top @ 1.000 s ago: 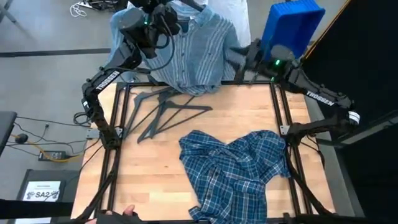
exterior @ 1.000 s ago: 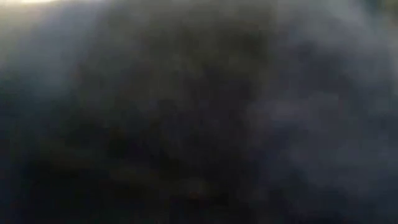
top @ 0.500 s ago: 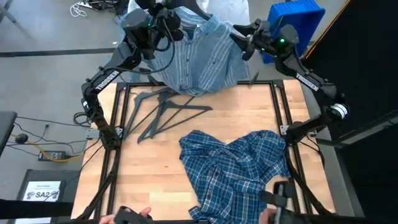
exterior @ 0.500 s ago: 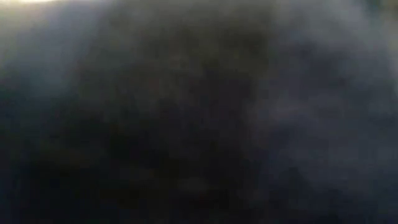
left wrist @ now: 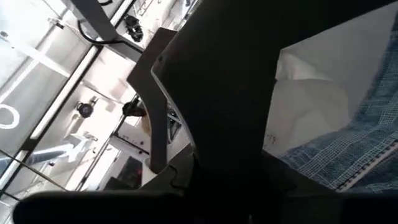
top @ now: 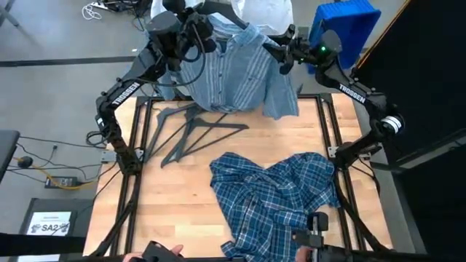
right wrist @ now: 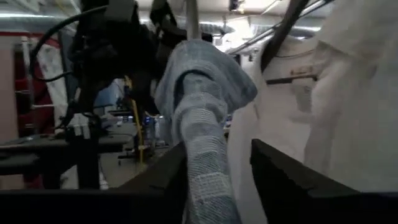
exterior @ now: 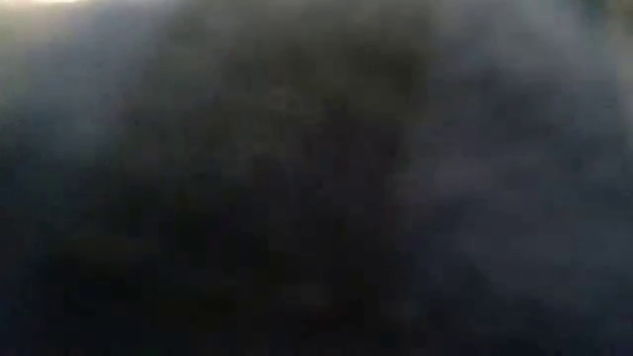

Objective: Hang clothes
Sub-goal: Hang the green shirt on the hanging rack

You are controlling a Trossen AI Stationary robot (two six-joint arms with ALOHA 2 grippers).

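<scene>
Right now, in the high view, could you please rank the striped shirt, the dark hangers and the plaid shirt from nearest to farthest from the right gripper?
1. Striped shirt: at the right gripper, held up at the table's far edge.
2. Dark hangers: lying on the table's far left.
3. Plaid shirt: heaped on the near right of the table.

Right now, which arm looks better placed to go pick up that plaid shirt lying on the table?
The right arm, probably. The plaid shirt lies on the right half, nearer its base. Both grippers are busy holding up the striped shirt.
</scene>
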